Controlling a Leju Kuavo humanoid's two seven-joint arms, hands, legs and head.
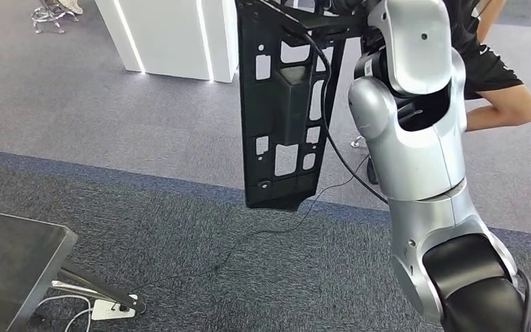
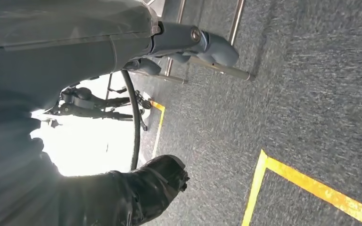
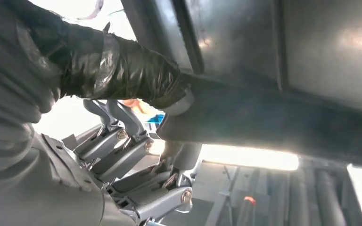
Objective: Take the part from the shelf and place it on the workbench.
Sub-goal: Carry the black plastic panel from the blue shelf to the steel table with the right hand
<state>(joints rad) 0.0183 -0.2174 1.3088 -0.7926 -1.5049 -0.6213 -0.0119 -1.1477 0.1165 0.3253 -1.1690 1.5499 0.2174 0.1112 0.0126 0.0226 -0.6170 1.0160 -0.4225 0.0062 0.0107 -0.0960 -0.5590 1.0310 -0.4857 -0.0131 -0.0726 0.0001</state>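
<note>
Right hand (image 3: 136, 155) gripping the black perforated plastic panel (image 1: 283, 104) at its cropped top edge, panel hanging upright above grey carpet (image 1: 145, 124), left hand (image 2: 188, 44) blurred, grip state unreadable.

The part (image 1: 283, 104) is showing as matt black plastic, and the right arm (image 1: 415, 138) is gleaming in smooth, glossy silver. The carpet (image 1: 145, 228) is looking like rough grey cloth; the right hand (image 3: 136, 155) is showing grey metal fingers and a thumb wrapped in shiny black tape.

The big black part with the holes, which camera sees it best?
The head view: there the black part hangs beside the raised right arm, cut-outs and bottom edge clear. The right wrist view gives a blurry close-up of its dark edge with the right hand around it. The left wrist view looks at carpet.
</note>
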